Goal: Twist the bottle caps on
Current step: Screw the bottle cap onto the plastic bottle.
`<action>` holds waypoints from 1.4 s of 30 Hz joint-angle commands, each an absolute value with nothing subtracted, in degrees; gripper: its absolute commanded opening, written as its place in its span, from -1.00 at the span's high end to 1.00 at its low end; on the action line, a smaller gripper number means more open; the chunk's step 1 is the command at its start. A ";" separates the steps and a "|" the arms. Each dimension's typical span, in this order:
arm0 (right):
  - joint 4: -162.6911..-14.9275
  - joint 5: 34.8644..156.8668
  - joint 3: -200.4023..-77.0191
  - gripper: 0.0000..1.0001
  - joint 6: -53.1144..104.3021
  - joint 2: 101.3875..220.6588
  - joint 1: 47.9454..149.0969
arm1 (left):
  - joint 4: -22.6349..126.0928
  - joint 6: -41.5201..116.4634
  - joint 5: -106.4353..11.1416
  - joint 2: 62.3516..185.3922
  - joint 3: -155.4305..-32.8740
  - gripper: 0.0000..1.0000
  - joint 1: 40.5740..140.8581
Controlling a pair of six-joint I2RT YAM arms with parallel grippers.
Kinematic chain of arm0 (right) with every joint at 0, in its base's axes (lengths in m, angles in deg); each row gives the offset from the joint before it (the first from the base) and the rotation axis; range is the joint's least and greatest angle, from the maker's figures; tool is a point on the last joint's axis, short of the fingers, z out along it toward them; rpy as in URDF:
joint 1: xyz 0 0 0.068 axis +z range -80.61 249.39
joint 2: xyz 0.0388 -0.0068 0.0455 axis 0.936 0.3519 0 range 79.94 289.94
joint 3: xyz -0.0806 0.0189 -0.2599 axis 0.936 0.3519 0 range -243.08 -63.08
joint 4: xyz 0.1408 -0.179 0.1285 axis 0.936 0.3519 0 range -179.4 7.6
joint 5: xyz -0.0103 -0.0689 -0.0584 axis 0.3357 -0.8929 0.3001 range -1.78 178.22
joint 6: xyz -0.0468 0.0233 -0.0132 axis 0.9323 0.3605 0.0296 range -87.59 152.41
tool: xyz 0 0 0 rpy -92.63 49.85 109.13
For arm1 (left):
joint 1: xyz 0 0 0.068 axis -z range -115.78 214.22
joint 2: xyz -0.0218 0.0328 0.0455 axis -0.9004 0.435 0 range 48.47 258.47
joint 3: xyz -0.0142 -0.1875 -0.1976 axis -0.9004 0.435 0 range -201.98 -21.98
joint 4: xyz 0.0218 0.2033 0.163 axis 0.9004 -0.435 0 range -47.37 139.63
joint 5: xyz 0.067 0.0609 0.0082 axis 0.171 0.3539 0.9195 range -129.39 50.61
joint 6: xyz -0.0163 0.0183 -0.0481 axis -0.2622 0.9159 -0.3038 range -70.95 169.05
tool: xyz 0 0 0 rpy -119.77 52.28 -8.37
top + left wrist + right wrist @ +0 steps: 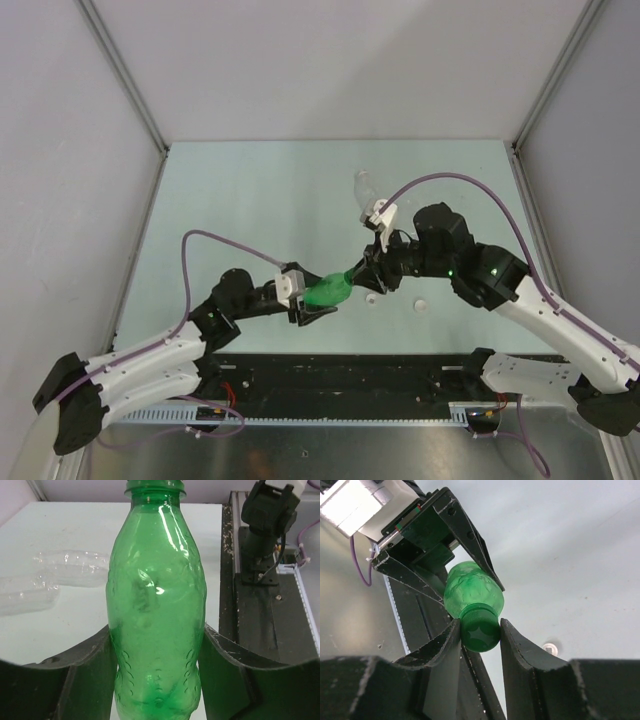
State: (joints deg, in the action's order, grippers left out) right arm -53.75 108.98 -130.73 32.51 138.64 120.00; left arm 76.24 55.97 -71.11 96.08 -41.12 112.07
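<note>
Grippers meet over a pale green tabletop [250,190]: the left gripper [316,298] clamps the body of a translucent green plastic bottle [157,595], held sideways off the surface, while the right gripper [358,272] is closed on the dark green ribbed screw cap [480,632] sitting on its neck; a small white round cap [372,297] lies on the table near the right gripper, a second white cap [421,306] further right

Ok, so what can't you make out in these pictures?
How far the green cap is threaded: right wrist view, cap and right gripper hide the neck; left wrist view cuts it at the top edge.
Base of the green bottle: cut by the left wrist view's bottom edge.
Which way up the white caps lie: too small, top view.
</note>
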 commanded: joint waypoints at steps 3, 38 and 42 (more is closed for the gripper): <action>-57.22 113.26 -130.01 0.64 33.72 139.89 122.78 | 86.12 45.58 -63.92 96.42 -49.12 0.60 112.41; -45.91 108.55 -129.43 0.73 42.71 143.69 128.69 | 91.71 45.81 -69.72 95.61 -51.15 0.90 112.37; -47.16 100.38 -129.43 0.72 35.85 143.88 128.64 | 91.70 50.55 -66.03 95.51 -51.32 0.89 112.45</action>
